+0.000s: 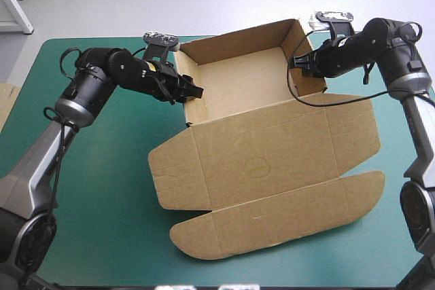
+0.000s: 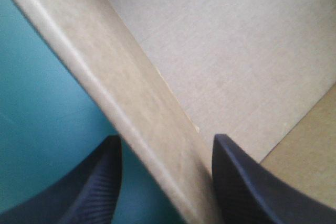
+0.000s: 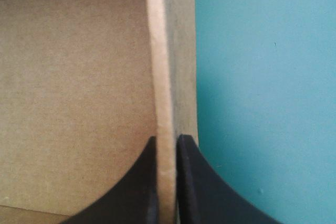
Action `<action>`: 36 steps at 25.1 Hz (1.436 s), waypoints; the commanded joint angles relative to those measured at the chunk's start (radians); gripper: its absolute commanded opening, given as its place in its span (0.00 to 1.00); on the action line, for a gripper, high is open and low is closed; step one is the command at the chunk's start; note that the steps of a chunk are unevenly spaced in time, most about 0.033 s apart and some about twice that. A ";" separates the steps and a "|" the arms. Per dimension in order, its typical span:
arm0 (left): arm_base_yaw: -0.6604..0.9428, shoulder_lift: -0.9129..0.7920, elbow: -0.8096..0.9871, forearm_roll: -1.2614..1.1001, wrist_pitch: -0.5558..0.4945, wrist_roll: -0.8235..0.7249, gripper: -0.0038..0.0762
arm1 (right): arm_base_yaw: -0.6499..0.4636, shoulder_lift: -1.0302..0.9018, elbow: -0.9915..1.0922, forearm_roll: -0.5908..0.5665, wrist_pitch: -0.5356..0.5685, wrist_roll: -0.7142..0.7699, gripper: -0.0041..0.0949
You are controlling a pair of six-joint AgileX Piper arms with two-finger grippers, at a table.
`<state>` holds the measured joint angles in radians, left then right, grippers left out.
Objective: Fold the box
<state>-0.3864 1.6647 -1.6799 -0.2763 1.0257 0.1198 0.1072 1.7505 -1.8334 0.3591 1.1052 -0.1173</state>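
Box (image 1: 239, 83): middle of worktop (image 1: 102, 195), tray raised, lid (image 1: 272, 142) flat toward near edge.
Left gripper (image 1: 193, 91): spread astride left wall (image 2: 131, 93).
Right gripper (image 1: 297, 63): pinching right wall (image 3: 169, 51).
Risk: one-sided hold may skew tray, untucking left wall.

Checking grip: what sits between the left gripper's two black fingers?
A raised wall of the brown cardboard box, straddled by the open fingers; left wrist view shows it.
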 commanded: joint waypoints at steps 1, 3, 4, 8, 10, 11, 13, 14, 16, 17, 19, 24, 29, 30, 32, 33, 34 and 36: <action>-0.046 0.021 -0.095 0.135 0.083 -0.067 0.51 | 0.019 -0.036 -0.035 0.067 -0.057 0.093 0.04; -0.056 0.070 -0.150 0.166 0.129 -0.091 0.51 | 0.035 -0.025 -0.035 0.039 -0.078 0.129 0.04; -0.056 0.097 -0.175 0.186 0.146 -0.103 0.51 | 0.037 -0.016 -0.035 0.036 -0.080 0.140 0.04; -0.056 0.171 -0.225 0.294 0.178 -0.144 0.35 | 0.037 0.015 -0.035 0.032 -0.046 0.150 0.04; -0.056 0.190 -0.235 0.314 0.178 -0.144 0.25 | 0.037 0.026 -0.035 0.025 -0.039 0.150 0.04; -0.056 0.202 -0.239 0.319 0.178 -0.144 0.19 | 0.043 0.036 -0.035 0.006 -0.034 0.150 0.04; -0.056 0.214 -0.241 0.324 0.177 -0.144 0.11 | 0.053 0.044 -0.035 -0.035 -0.027 0.150 0.04; -0.056 0.223 -0.241 0.335 0.177 -0.142 0.05 | 0.066 0.053 -0.035 -0.068 -0.020 0.152 0.04; -0.056 0.235 -0.241 0.354 0.175 -0.141 0.04 | 0.084 0.062 -0.035 -0.111 -0.011 0.156 0.04; -0.056 0.244 -0.241 0.361 0.178 -0.141 0.04 | 0.093 0.070 -0.035 -0.133 -0.009 0.157 0.04; -0.056 0.253 -0.241 0.366 0.180 -0.138 0.04 | 0.112 0.084 -0.035 -0.164 -0.006 0.167 0.04; -0.058 0.276 -0.241 0.426 0.182 -0.128 0.04 | 0.145 0.118 -0.035 -0.208 -0.002 0.180 0.04; -0.058 0.287 -0.239 0.493 0.166 -0.128 0.04 | 0.145 0.152 -0.035 -0.230 -0.001 0.189 0.04; -0.058 0.289 -0.234 0.493 0.146 -0.132 0.04 | 0.145 0.154 -0.035 -0.228 -0.003 0.189 0.04; -0.058 0.307 -0.232 0.495 0.117 -0.183 0.04 | 0.145 0.172 -0.035 -0.234 -0.005 0.189 0.04; -0.058 0.330 -0.232 0.503 0.117 -0.202 0.04 | 0.145 0.179 -0.035 -0.255 -0.010 0.189 0.04; -0.058 0.341 -0.230 0.501 0.117 -0.212 0.04 | 0.145 0.179 -0.035 -0.268 -0.015 0.189 0.04; -0.060 0.371 -0.230 0.501 0.109 -0.247 0.04 | 0.145 0.183 -0.035 -0.318 -0.030 0.192 0.04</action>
<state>-0.4453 2.0619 -1.8944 0.1220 1.1450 -0.1504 0.2602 1.9952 -1.8353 0.1196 1.0884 0.1199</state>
